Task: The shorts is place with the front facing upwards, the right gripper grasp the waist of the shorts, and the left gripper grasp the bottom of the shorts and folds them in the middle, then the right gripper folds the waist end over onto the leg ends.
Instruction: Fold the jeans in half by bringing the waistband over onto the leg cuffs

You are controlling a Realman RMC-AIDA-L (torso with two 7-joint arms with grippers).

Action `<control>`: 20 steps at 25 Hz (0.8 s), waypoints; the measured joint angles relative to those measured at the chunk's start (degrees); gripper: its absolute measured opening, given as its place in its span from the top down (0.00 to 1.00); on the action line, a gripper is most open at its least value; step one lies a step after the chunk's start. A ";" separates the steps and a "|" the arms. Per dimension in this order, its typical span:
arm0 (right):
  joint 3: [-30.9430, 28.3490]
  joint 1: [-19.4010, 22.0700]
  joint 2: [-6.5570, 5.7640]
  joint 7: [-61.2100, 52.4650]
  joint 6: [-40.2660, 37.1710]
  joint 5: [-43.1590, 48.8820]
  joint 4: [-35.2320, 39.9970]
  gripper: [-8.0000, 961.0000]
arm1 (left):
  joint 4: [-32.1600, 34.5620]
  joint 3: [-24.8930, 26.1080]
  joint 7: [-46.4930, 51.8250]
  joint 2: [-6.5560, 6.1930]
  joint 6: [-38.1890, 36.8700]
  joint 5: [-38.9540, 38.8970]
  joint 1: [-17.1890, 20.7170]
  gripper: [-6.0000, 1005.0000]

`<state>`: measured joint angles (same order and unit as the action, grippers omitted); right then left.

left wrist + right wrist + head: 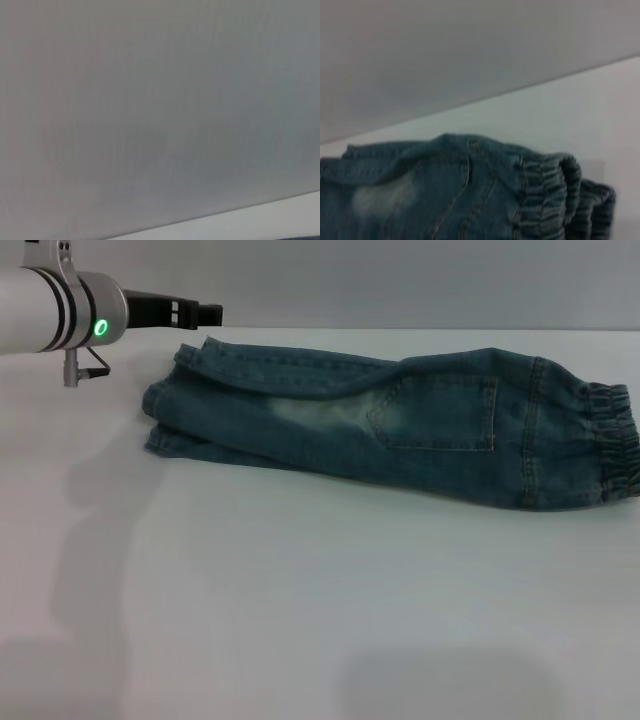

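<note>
The shorts [400, 420] lie folded lengthwise on the worktop [320, 590], waist right, while the left end effector [205, 313], apparently released, hovers beside the leg ends [165, 420]; right unseen.

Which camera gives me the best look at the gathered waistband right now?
The right wrist view: the waistband fills the near corner, its elastic ruffles clear. The head view shows it only at the right end of the shorts. The left wrist view shows none of it.

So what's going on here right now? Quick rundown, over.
Left gripper hovers above the leg ends, holding nothing. Right gripper out of view. Shorts already folded lengthwise, flat on table. Nothing in the way.
</note>
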<state>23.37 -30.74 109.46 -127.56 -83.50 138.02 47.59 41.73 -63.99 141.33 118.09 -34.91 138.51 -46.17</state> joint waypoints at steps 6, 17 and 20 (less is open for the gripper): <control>0.80 -3.08 -0.93 -3.54 -2.78 7.10 -0.08 0.51 | 0.15 0.00 -0.15 0.06 0.31 0.00 0.26 0.16; 2.82 -4.76 -0.90 -6.11 0.89 9.24 -2.63 0.51 | -0.51 0.00 -5.62 0.19 1.78 -6.36 1.56 0.16; 3.10 -4.90 -0.76 -5.90 3.43 9.25 -4.85 0.51 | -0.51 0.01 -6.21 0.14 1.84 -7.22 1.70 0.16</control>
<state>26.47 -35.64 108.70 -133.46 -80.07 147.27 42.74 41.22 -63.98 135.11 118.23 -33.07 131.29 -44.47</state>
